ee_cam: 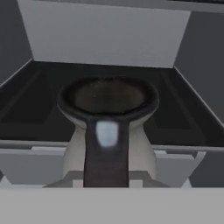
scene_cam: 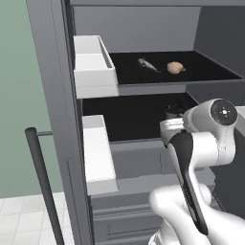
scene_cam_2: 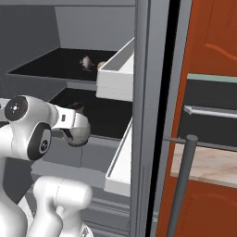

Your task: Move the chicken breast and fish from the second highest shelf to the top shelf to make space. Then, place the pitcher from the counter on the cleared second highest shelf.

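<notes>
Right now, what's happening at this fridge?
The fish and chicken breast already lie on the top shelf. The arm is at the second highest shelf with the pitcher right in front of its claw, at the shelf's front edge. Whether the claw grips it can't be told.

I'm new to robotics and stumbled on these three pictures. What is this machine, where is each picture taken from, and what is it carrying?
It is a white robot arm on a driving base, in a computer-rendered kitchen, facing an open fridge. Two pictures come from cameras on the base, behind the arm to its left and right. The third comes from a camera on the hand, looking along its fingers. On the top shelf lie the fish and the chicken breast, apart. The hand view looks close up at the pitcher, handle facing the camera, at the front of the second highest shelf. The fingers themselves are hidden, so I cannot tell whether they grip it.
</notes>
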Controlling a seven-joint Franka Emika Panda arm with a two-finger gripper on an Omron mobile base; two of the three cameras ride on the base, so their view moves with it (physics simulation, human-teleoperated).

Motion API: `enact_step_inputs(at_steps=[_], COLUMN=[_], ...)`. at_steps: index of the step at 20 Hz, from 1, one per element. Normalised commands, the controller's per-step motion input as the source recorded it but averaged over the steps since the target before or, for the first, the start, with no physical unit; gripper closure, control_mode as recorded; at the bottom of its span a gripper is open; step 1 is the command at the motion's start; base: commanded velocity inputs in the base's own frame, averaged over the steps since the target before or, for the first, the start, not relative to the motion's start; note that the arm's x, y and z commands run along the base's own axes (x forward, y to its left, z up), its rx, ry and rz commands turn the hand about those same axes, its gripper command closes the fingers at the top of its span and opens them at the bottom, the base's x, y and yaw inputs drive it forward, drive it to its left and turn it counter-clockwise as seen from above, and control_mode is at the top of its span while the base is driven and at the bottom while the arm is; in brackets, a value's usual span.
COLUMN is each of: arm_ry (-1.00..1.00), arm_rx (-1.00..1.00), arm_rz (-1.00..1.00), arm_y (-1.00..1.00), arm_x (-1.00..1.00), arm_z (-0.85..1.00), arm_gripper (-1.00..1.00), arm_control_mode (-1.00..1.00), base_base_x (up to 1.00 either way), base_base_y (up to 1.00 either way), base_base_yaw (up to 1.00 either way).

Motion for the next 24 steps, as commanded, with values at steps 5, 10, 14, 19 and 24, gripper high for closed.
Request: enact_step_inputs(at_steps=[5,10,14,19,24], arm_ry=[-0.17,-0.26,-0.16,0.00,0.03], arm_rx=[-0.01,-0.03,0.00,0.00,0.00], arm_rz=[-0.01,0.00,0.00,0.00,0.00], arm_y=[0.11,0.19,0.03,0.00,0.00], arm_x=[0.17,0.23,0.39,0.48,0.49], arm_z=[-0.20,-0.22,-0.25,-0.17,-0.32], arm_gripper=[1.00,1.00,1.00,1.00,1.00], arm_control_mode=[-1.00,-1.00,-1.00,-1.00,-1.00], base_base_x=[0.06,0.00,0.00,0.00,0.00], base_base_y=[0.01,0.00,0.00,0.00,0.00], base_base_yaw=[-0.01,0.00,0.00,0.00,0.00])
